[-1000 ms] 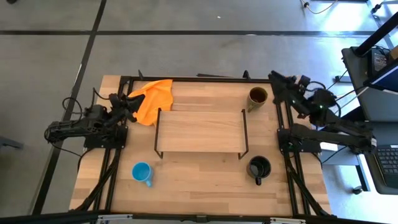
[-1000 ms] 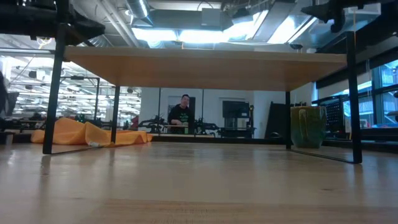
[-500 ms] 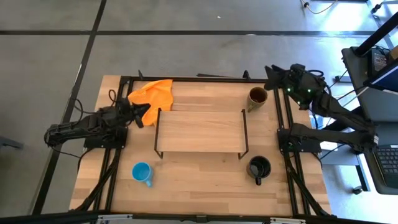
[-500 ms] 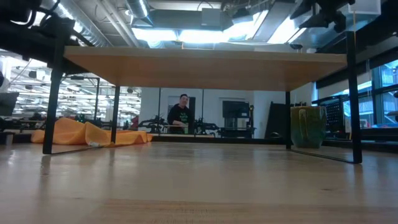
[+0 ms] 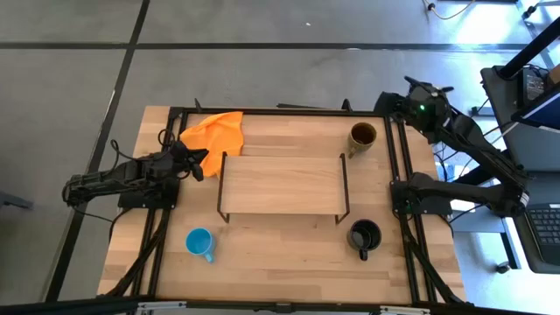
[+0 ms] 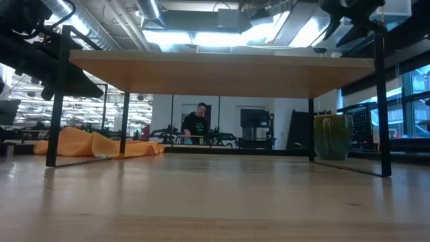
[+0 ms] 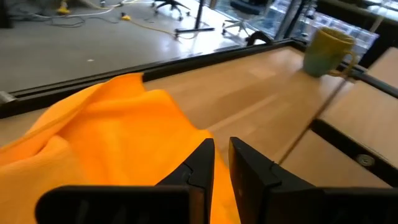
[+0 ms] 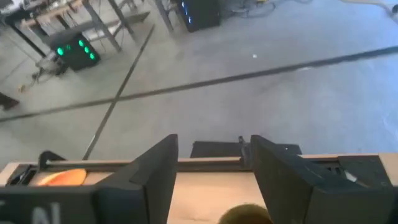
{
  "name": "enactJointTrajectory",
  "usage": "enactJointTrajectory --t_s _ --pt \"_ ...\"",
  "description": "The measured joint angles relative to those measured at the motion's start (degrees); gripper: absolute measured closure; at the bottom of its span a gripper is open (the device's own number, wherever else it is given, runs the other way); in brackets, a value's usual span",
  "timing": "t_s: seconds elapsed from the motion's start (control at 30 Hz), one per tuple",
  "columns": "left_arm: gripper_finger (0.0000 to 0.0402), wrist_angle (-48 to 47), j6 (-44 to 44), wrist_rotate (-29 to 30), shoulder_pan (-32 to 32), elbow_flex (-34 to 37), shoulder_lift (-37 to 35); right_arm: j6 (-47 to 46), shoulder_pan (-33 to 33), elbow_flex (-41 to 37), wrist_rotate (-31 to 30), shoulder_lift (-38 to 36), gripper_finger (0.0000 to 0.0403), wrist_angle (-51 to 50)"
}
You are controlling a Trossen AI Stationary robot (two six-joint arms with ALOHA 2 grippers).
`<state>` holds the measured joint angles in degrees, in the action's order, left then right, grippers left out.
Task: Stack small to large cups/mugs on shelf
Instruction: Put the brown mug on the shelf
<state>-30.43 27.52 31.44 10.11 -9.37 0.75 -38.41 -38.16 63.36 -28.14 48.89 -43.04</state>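
Observation:
The olive-brown mug (image 5: pixel 362 136) stands on the table at the far right, just past the shelf's (image 5: pixel 280 184) far right corner. It also shows in the low view (image 6: pixel 332 136) and the left wrist view (image 7: pixel 329 50). The small light-blue mug (image 5: pixel 200 242) stands near left and the black mug (image 5: pixel 364 235) near right, both on the table. My left gripper (image 5: pixel 203 162) is part open and empty by the shelf's left end, above the edge of an orange cloth (image 7: pixel 112 137). My right gripper (image 8: pixel 214 162) is open and empty, raised above the far right corner (image 5: pixel 392 103), beyond the olive mug.
The orange cloth (image 5: pixel 217 136) lies crumpled at the far left of the table, beside the shelf. A black frame (image 5: pixel 262 111) runs round the table's edges. The shelf's board is bare. A person (image 6: pixel 199 121) stands far back in the room.
My left gripper has gone a little toward the table's right and near side, toward the shelf's left end, and has come down. My right gripper has come down a little and swung toward the table's far edge, away from the olive mug. No mug has moved.

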Motion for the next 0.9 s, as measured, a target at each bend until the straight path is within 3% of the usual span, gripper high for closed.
enactJointTrajectory --t_s 0.3,0.47,0.53,0.67,0.9 --pt "0.036 0.0 0.5 0.7 0.0 0.0 0.0 9.8 -7.4 15.9 14.8 16.6 0.0201 -15.2" --pt "0.036 -0.1 0.9 0.7 0.0 0.0 0.0 14.2 -10.4 24.3 25.0 22.7 0.0201 -17.6" --pt "0.036 -0.2 1.0 0.7 0.0 0.0 0.0 14.6 -12.1 27.5 25.3 24.7 0.0201 -20.8" --pt "0.036 -0.2 1.4 0.6 0.0 0.0 0.0 16.6 -16.9 32.9 20.1 29.0 0.0201 -32.4" --pt "0.036 -0.4 2.2 0.4 0.0 0.0 0.0 17.8 -20.4 33.0 23.7 33.8 0.0201 -40.0"
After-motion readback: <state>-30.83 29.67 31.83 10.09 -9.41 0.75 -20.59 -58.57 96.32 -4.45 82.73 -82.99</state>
